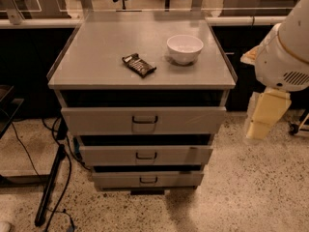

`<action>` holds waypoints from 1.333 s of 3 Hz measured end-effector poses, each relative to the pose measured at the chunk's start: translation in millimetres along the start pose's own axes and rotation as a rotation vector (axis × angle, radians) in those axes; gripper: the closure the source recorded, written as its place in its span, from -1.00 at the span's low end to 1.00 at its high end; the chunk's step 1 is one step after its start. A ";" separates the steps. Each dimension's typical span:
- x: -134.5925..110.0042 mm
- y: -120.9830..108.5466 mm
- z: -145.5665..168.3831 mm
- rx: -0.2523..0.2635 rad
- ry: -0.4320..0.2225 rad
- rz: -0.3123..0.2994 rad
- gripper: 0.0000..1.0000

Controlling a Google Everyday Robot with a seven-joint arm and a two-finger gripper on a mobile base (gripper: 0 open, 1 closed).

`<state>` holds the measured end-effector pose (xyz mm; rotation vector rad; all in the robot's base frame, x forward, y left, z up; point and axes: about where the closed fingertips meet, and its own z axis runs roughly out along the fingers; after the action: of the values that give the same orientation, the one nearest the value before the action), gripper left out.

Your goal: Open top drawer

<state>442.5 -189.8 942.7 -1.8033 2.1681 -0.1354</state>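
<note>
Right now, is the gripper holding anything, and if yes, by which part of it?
Nothing is held. The gripper hangs to the right of the cabinet, apart from the top drawer, and touches nothing.

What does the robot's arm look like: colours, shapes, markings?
The arm is a rounded white shell with a slotted vent. The gripper below it, right of the top drawer, is pale cream and blocky. No cables visible on it.
</note>
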 end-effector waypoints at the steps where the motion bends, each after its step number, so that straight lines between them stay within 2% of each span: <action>1: -2.9 7.4 1.9 0.015 0.002 -0.008 -1.00; 2: -14.1 25.1 38.6 -0.003 0.004 -0.031 -1.00; 3: -18.9 37.2 96.3 -0.043 0.000 -0.034 -1.00; 4: -19.0 37.2 96.5 -0.043 0.000 -0.034 -1.00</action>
<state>439.4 -151.5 844.8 -1.8647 2.1568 -0.0979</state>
